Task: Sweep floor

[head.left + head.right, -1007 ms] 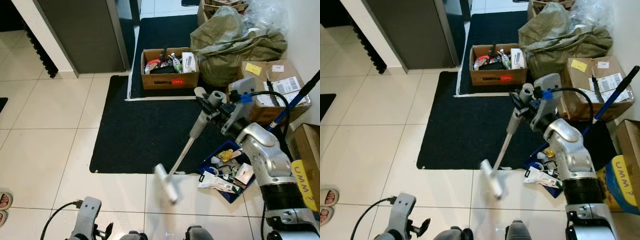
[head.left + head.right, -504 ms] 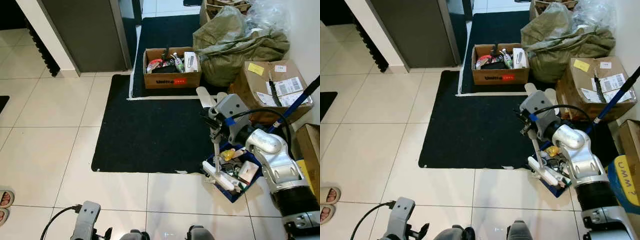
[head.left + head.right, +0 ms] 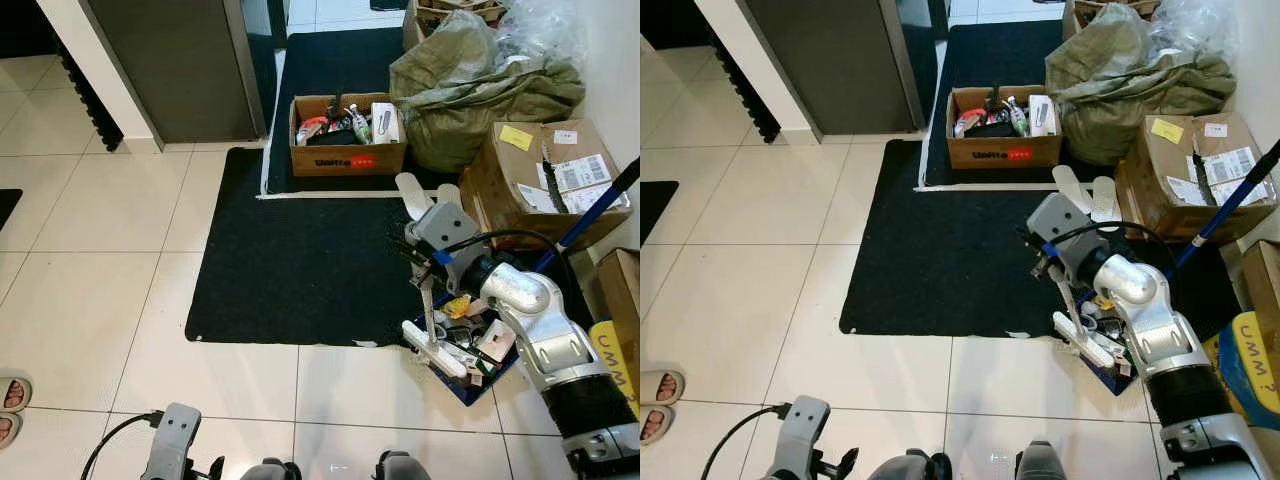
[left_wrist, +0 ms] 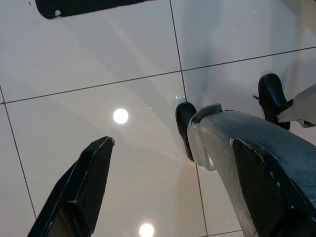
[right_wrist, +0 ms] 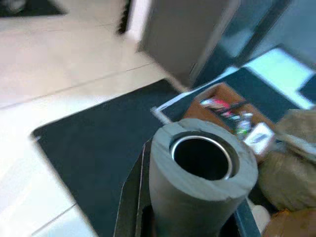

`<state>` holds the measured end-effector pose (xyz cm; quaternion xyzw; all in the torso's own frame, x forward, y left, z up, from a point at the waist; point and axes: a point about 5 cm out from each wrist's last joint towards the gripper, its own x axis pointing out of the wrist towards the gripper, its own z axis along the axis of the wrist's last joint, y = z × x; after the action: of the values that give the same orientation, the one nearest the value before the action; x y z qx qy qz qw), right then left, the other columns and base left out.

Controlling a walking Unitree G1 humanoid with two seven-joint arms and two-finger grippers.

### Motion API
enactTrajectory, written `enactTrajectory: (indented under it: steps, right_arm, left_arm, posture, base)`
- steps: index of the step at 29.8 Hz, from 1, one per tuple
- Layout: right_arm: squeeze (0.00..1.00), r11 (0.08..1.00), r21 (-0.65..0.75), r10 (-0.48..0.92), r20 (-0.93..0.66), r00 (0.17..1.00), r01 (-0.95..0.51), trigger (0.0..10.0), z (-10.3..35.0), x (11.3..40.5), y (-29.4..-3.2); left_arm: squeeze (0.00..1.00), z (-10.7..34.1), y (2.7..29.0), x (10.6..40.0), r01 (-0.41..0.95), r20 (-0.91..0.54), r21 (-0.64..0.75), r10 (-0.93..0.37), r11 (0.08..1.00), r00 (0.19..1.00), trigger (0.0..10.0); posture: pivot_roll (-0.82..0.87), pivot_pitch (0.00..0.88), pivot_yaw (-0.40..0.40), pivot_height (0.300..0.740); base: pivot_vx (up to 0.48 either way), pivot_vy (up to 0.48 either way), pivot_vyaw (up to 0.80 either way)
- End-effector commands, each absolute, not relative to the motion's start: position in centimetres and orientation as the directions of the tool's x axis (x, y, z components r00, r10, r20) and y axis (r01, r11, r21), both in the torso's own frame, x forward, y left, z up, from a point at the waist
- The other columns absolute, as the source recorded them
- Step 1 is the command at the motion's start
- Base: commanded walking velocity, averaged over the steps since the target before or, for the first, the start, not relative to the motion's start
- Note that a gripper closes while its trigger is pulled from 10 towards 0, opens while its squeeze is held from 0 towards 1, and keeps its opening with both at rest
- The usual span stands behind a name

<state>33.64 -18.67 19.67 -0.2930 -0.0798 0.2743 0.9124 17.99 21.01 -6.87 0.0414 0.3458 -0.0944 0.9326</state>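
One right gripper grasps one upright grey-handled broom; its white head rests in one blue dustpan.

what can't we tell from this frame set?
- Head of the pale long-handled broom: its contact with the litter in the blue dustpan is too small to read in the eye views.
- Right gripper's fingers: hidden behind the broom's grey foam grip in the right wrist view.
- Blue-handled pole: cut off by the picture's right edge.
- Right wrist background: blurred.
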Motion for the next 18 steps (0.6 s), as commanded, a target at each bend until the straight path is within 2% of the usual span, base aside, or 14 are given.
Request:
enactTrajectory:
  steps: [1,6,18]
  right_arm:
    - [0.00,0.705,-0.630,0.523,0.149,0.839,-0.327,10.0,22.6,33.9,-18.8]
    - [0.00,0.740,-0.616,0.488,0.213,0.847,-0.272,10.0,23.3,34.1,-18.9]
    - [0.00,0.749,-0.618,0.476,0.252,0.842,-0.239,10.0,23.5,34.0,-18.7]
  left_arm:
    - [0.00,-7.6,21.3,16.4,0.203,-0.695,0.006,-0.141,0.979,0.705,10.0]
    - [0.00,-7.6,21.3,16.4,0.204,-0.695,0.008,-0.141,0.979,0.705,10.0]
    - [0.00,-7.7,21.3,16.3,0.204,-0.697,0.005,-0.143,0.979,0.703,10.0]
  posture:
    - [-0.07,0.271,0.089,0.740]
    - [-0.07,0.271,0.090,0.740]
    - [-0.08,0.272,0.093,0.740]
  base:
    - [0.000,0.000,0.00]
    - [0.000,0.000,0.00]
    - [0.000,0.000,0.00]
